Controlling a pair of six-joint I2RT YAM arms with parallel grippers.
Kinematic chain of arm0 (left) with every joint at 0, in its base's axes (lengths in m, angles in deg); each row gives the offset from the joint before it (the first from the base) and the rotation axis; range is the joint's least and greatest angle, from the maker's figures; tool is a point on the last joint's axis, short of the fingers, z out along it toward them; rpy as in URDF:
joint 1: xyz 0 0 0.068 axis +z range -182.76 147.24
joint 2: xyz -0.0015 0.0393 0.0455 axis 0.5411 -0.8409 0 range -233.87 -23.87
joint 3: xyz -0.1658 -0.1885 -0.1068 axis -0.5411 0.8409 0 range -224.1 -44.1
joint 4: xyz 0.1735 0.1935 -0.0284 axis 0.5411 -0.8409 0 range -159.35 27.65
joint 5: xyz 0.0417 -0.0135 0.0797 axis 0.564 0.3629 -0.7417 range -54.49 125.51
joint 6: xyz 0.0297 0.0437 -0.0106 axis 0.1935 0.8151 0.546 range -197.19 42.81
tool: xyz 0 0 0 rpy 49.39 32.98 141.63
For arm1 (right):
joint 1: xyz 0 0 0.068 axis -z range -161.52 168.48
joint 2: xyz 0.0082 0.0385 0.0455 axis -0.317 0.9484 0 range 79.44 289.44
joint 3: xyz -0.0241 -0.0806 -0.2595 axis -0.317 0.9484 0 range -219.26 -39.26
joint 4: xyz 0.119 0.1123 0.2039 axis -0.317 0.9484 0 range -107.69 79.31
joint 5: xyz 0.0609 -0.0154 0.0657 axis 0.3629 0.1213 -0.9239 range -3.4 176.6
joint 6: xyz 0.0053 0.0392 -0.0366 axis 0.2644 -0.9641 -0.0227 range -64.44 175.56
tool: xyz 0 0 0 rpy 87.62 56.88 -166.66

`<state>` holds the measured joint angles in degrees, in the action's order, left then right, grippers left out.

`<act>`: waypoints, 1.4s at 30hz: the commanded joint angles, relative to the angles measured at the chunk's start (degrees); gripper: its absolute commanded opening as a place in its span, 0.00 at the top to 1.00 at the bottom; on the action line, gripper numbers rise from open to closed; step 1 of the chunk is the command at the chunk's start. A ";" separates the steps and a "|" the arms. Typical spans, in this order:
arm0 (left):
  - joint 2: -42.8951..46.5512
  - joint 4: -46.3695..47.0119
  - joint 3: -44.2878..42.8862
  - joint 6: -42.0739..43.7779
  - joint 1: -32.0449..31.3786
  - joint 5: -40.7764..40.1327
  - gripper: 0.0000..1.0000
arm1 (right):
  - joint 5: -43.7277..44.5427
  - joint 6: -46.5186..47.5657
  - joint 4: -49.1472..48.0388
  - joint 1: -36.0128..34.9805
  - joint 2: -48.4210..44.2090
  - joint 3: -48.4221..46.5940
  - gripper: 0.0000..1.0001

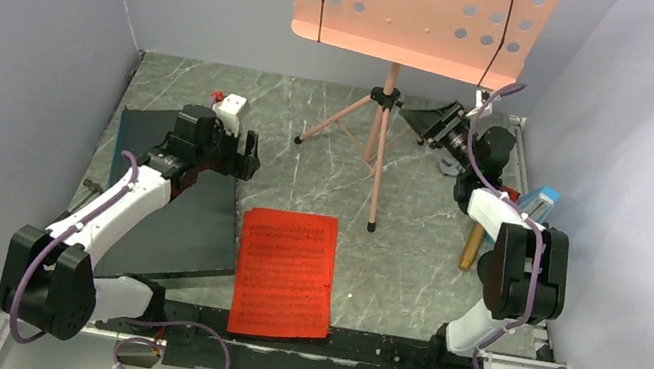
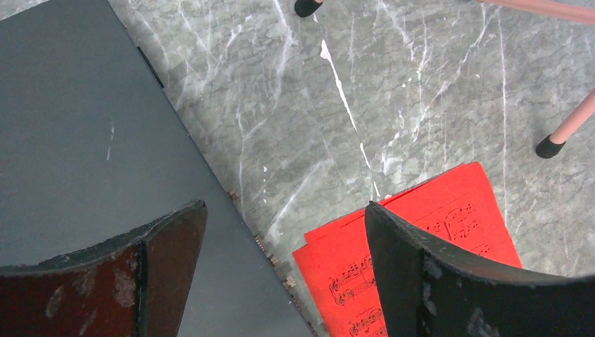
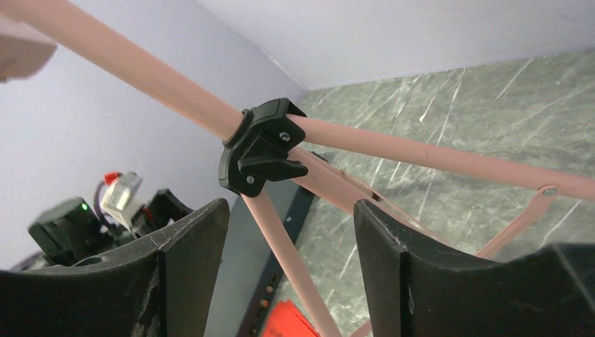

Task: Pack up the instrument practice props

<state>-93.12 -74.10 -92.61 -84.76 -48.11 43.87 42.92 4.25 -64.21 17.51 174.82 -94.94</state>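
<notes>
A pink music stand [image 1: 379, 143] stands on its three legs at the back of the grey marbled surface [image 1: 411, 260], its perforated panel [image 1: 415, 7] filling the top of the overhead view. The right gripper [image 1: 445, 126] hangs just beside the stand's black hub [image 3: 261, 146]. Its jaws are parted, and one thin pink leg [image 3: 281, 246] runs beyond the fingertips, with nothing in the gap. Red sheet music [image 1: 285, 274] lies flat near the front edge, between the two arms. The left gripper [image 2: 281, 217] hovers above the surface with its jaws spread wide and nothing in them, one finger over a dark flat slab [image 2: 70, 140] and the other over a corner of the red pages. A small blue metronome [image 1: 540, 200] sits by the right wall, partly hidden behind the right arm, and a gold-coloured rod [image 1: 472, 246] shows just below it.
</notes>
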 commanded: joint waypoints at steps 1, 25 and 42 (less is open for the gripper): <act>-0.25 1.95 -1.98 0.20 0.15 1.52 0.12 | 6.33 -12.47 -3.31 -0.12 -2.47 1.84 0.30; 0.64 2.01 -1.87 0.23 0.15 1.71 0.12 | 12.91 -19.02 6.99 -4.17 0.54 -5.71 0.52; 1.37 1.58 -1.15 -0.20 0.13 0.63 0.06 | 2.76 -9.42 -1.03 -3.57 1.60 0.35 0.81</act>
<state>-93.12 -74.12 -92.61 -84.94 -48.11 44.68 50.15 -9.83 -64.54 14.14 176.48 -95.59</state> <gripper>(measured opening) 0.934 0.168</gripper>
